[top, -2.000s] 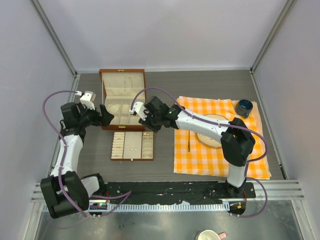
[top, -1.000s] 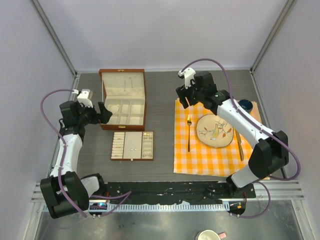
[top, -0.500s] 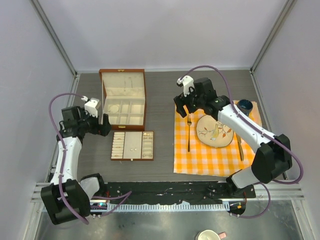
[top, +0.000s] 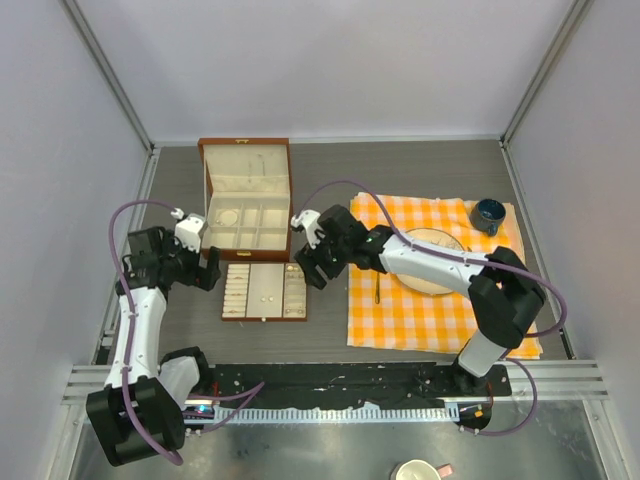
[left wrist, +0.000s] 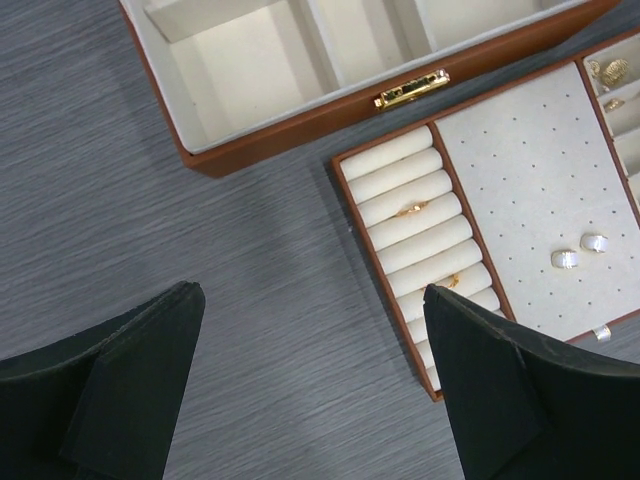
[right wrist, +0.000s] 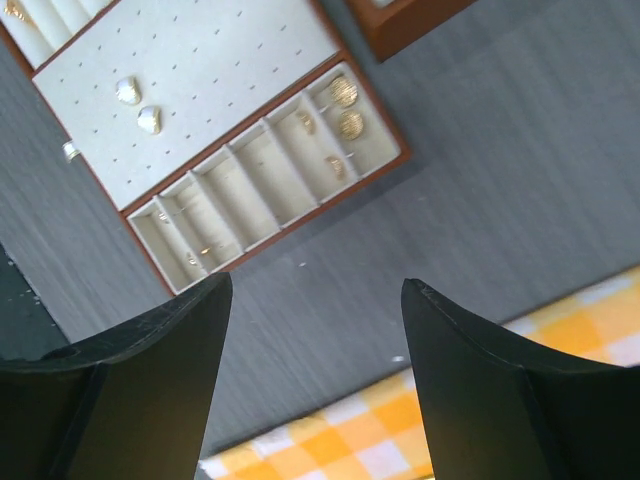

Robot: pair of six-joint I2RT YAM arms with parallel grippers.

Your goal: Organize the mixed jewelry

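Observation:
The mixed jewelry lies in a flat cream-lined tray (top: pixel 265 291) in front of the open wooden box (top: pixel 246 195). Gold rings (left wrist: pixel 412 210) sit on the ring rolls, two pearl-like studs (left wrist: pixel 579 251) on the dotted pad, and gold pieces (right wrist: pixel 347 108) in the end slots. A thin hoop (top: pixel 229 216) shows faintly in a box compartment. My left gripper (top: pixel 210 272) (left wrist: pixel 312 293) hangs open over bare table just left of the tray. My right gripper (top: pixel 303 268) (right wrist: pixel 316 283) is open beside the tray's right edge, nothing between its fingers.
An orange checked cloth (top: pixel 440 310) covers the right side, carrying a plate (top: pixel 420 280) partly under my right arm, a fork (top: pixel 377 292) and a dark blue cup (top: pixel 490 214). A tiny pale speck (right wrist: pixel 399 358) lies on the table near the cloth's edge.
My right arm swung left from above the cloth's far corner to the tray's right edge. My left gripper moved nearer, from the box's side down to the tray's left side.

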